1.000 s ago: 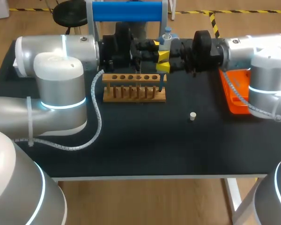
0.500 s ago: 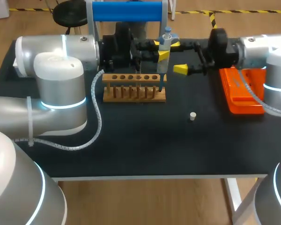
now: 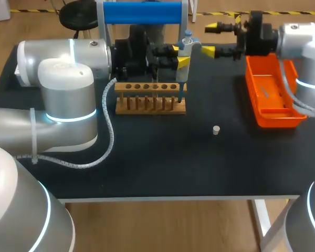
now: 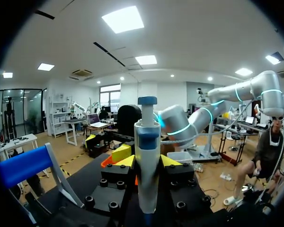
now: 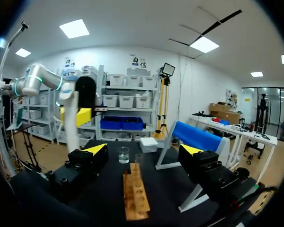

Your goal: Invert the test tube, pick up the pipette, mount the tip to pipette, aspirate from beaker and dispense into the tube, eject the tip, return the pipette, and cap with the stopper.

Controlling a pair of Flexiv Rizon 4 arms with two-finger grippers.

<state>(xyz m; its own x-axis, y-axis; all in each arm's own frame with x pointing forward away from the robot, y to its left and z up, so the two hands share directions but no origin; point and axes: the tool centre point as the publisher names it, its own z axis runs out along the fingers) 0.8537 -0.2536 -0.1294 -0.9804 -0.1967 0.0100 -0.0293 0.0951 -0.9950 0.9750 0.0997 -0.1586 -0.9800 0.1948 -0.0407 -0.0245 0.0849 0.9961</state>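
The black bench (image 3: 147,168) is carrying everything. The left arm (image 3: 63,58) is lying across its far left side and the right arm (image 3: 299,42) is coming in at the far right. The orange tray (image 3: 273,113) is lying on the right, below the right arm. The wooden rack (image 3: 149,104) is standing just left of the middle.

The left pincer (image 3: 179,59) is clamping the pipette (image 3: 185,50) upright by its thick body, with its 2 fingers pressing from opposite sides. The plunger is on top and the lower end is hanging just beside the rack's right end. The right pincer (image 3: 210,38) is hovering to the right of the pipette, fingers spread wide and holding nothing.

A glass beaker (image 5: 123,154) is standing past the rack's left end. The small white stopper (image 3: 216,129) is sitting alone, nearer than the rack.

The pipette is looking like light, stiff plastic with a smooth barrel, so I am judging the thick body the safest hold. The slim lower end is probably fragile.
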